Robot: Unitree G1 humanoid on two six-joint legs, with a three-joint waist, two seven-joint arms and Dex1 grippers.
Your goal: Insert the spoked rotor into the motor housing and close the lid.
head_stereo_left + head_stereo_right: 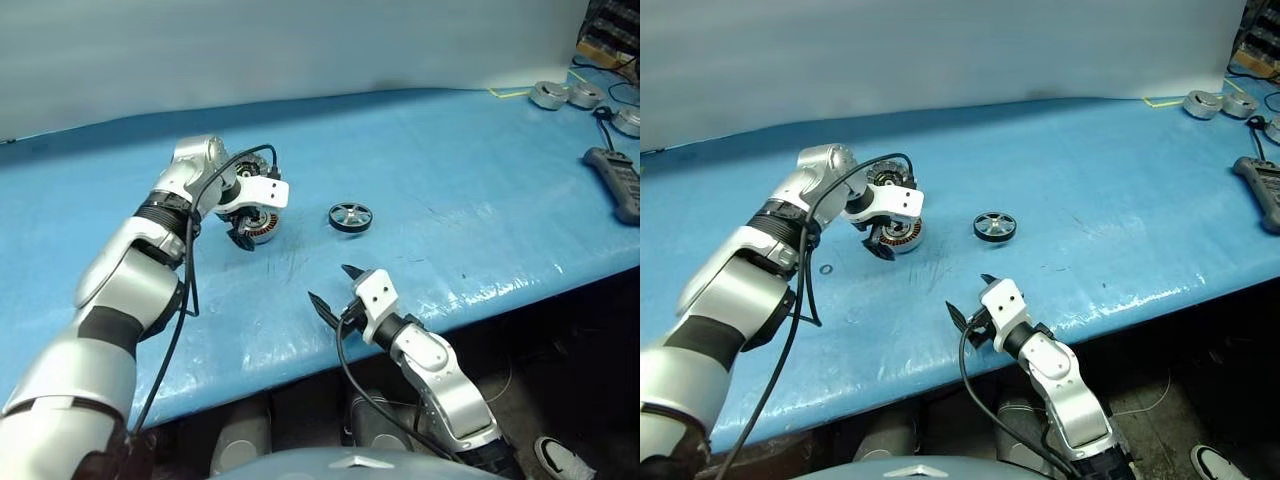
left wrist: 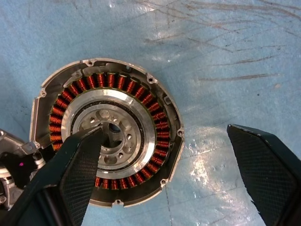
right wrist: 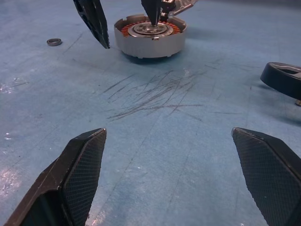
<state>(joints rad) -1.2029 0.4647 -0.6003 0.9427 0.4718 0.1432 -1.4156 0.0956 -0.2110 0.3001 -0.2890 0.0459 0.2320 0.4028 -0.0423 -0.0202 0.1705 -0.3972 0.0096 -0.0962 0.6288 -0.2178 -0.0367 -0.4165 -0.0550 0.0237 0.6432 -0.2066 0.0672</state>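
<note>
The motor housing (image 2: 108,141) lies open on the blue table, its copper windings ringing a silver centre. My left gripper (image 1: 250,228) points down over it and is open: one finger (image 2: 80,174) hangs above the centre, the other (image 2: 268,174) stands outside the rim. The lid (image 1: 883,178) seems to stand up behind the housing, mostly hidden by my left wrist. The spoked rotor (image 1: 350,217), black-rimmed with silver spokes, lies flat to the right of the housing. My right gripper (image 1: 335,290) is open and empty near the front edge, facing the housing (image 3: 150,40).
A small metal ring (image 1: 826,269) lies on the table (image 1: 420,150) left of the housing. Silver pucks (image 1: 548,94) sit at the far right corner, with a black handheld device (image 1: 618,180) nearer along the right side.
</note>
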